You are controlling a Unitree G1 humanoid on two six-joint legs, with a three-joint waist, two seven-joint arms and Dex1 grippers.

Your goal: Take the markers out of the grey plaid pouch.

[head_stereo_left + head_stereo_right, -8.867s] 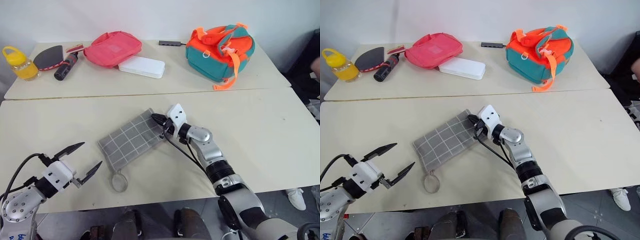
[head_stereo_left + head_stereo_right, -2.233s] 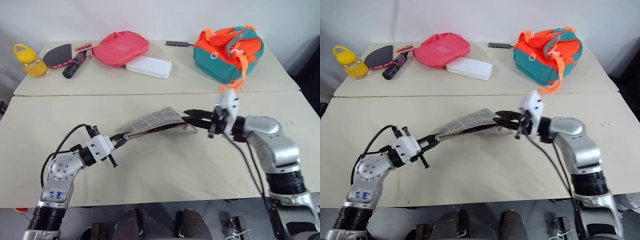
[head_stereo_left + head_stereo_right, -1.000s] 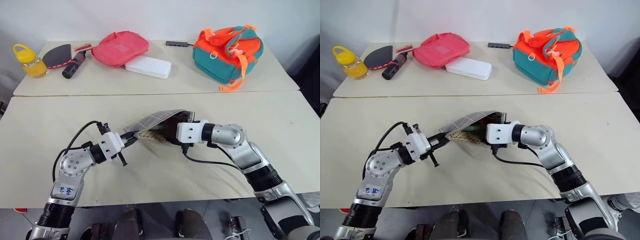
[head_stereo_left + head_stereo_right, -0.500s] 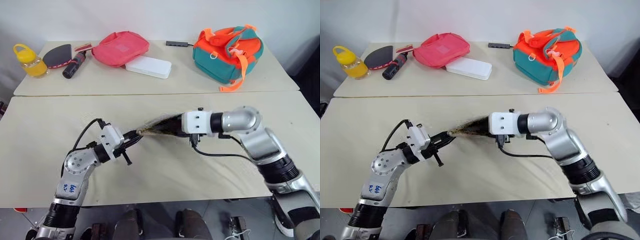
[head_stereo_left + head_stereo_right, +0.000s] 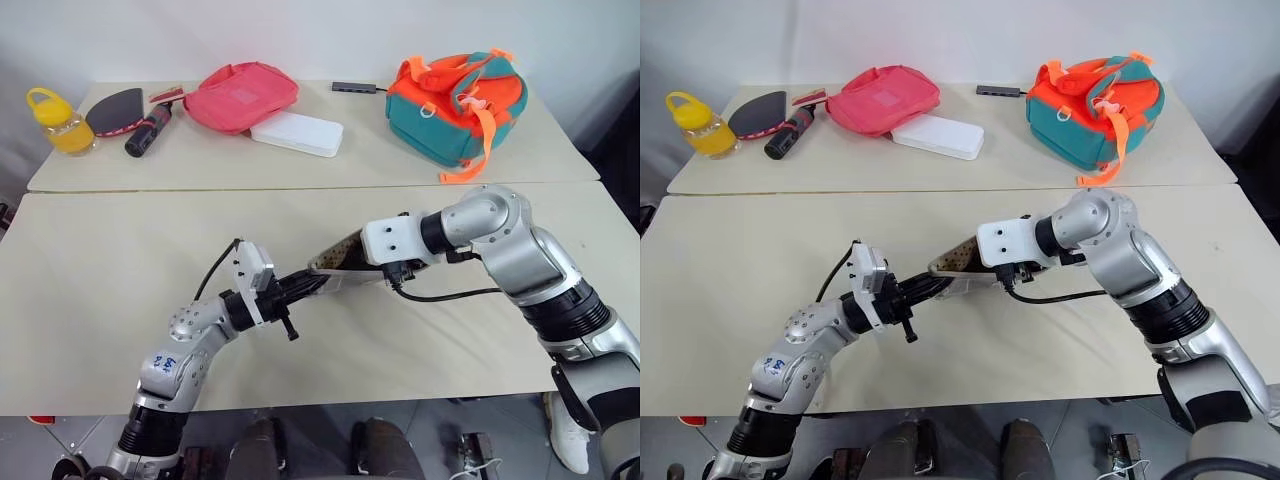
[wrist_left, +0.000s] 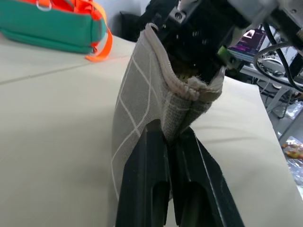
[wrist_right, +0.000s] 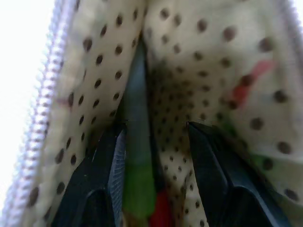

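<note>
bright even indoor light, soft shadows, blurry wrist close-ups

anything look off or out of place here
Nothing spilled or damaged. The only oddity is the grey plaid pouch: it hangs above the table, pinched at one end by the left pincer, with the right pincer inside its mouth beside a green marker.

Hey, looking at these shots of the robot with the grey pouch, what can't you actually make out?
- Markers: right wrist view shows blurred green and red shapes between the right gripper fingers; whether they are gripped is unclear.
- Right gripper's fingers: in the head views, hidden inside the grey plaid pouch.
- Pouch's ring loop: not discernible.
- Left gripper: pinches the pouch's end.
</note>
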